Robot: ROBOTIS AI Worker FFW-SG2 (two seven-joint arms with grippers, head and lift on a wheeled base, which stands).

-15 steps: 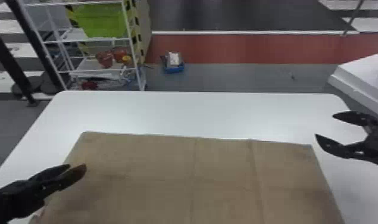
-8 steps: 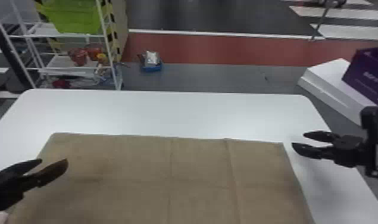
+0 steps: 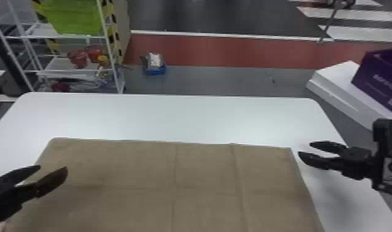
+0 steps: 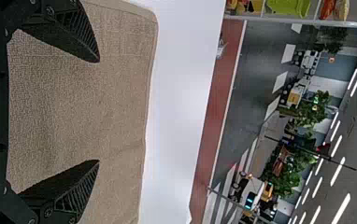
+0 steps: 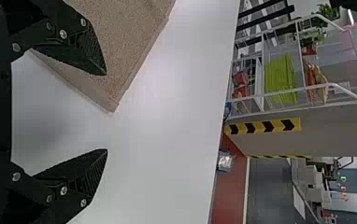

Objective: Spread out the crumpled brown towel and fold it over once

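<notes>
Evidently the white table [image 3: 185, 118] carries the whole job, with the wire rack [image 3: 107, 46] standing off its far left side and out of the way. Upon it the brown towel [image 3: 136, 172] lies nearly flat, seemingly longest from side to side, its near edge cut off in the head view. The left gripper [image 3: 53, 167] is spread and empty over the towel's left part; the right gripper [image 3: 305, 148], also parted and holding nothing, waits just off its right edge. Spreading looks finished, so the fold likely comes next. For that, the far right corner [image 5: 113, 108] lies just to the left of the right gripper, the nearer arm; the far left corner [image 3: 53, 140] sits beyond the left one. Nothing blocks either, though the faint crease [image 3: 242, 188] could pull the fold askew.
</notes>
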